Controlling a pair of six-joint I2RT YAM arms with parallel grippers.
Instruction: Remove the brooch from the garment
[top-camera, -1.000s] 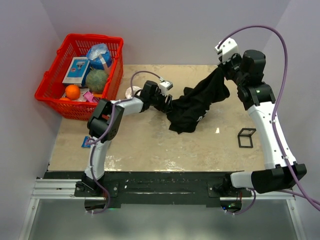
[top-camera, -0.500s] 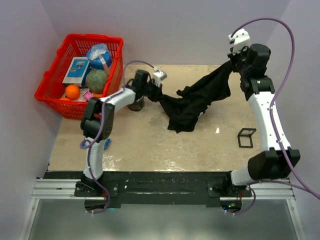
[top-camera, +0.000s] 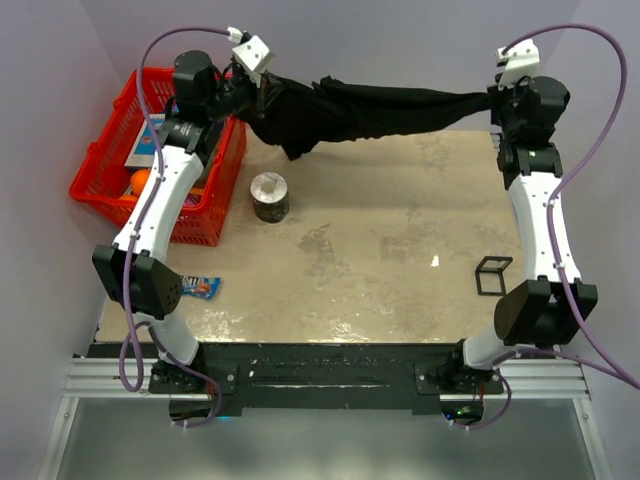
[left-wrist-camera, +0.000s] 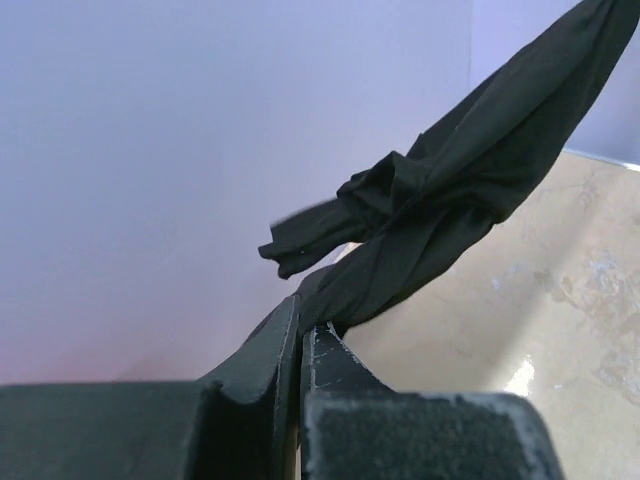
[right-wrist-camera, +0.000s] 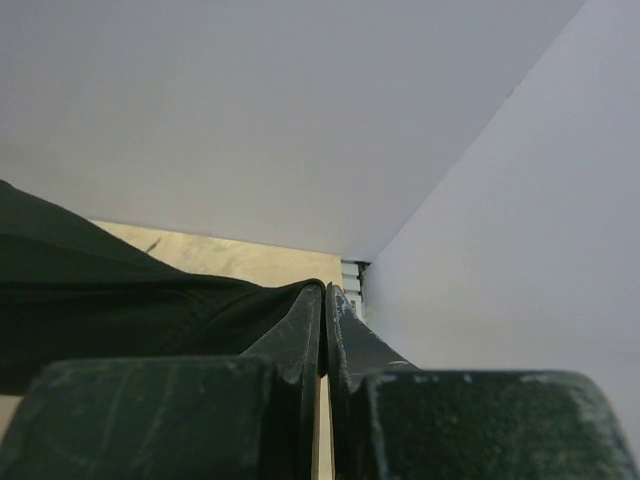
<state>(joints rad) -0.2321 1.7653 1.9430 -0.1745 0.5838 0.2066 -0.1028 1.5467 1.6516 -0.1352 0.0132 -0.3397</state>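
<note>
Left tool, right tool: high, clamped.

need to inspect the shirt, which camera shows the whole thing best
Top external: the garment hangs stretched in the air between the left gripper and the right gripper, its full span visible. Left wrist shows only a long stretch running up from its fingers; right wrist only a dark fold.

Tabletop: beige, mottled stone look.
Red basket at the far-left corner, overhanging the left edge; an orange lies inside.
Dark squat cylinder with pale top just beside the basket.
Blue packet flat near the left edge.
Black wire frame near the right edge.
</note>
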